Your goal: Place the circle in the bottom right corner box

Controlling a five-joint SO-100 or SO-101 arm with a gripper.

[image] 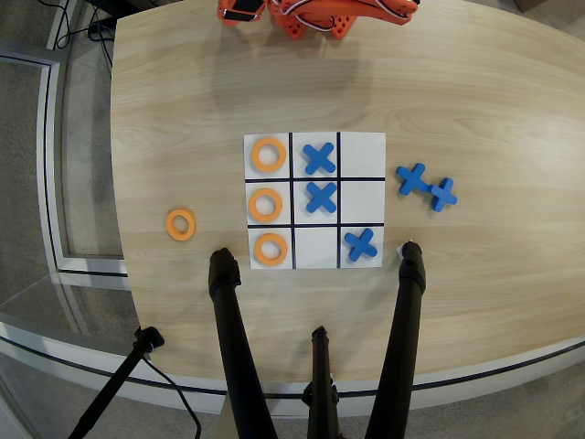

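As counted: 4 orange rings (269, 155), 5 blue crosses (319, 158).

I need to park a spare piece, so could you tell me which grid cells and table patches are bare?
On the paper grid, the top-right, middle-right and bottom-middle cells are bare. The left column holds three orange rings; blue crosses fill the top-middle, centre and bottom-right cells. Open wood lies between the grid and the arm. Right of the grid is crowded by two loose crosses; a loose ring lies left.

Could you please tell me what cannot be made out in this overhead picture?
- Gripper: cut off by the top edge; only part of it shows, so its state is unknown.
- Table near the paper grid: partly hidden by black tripod legs.
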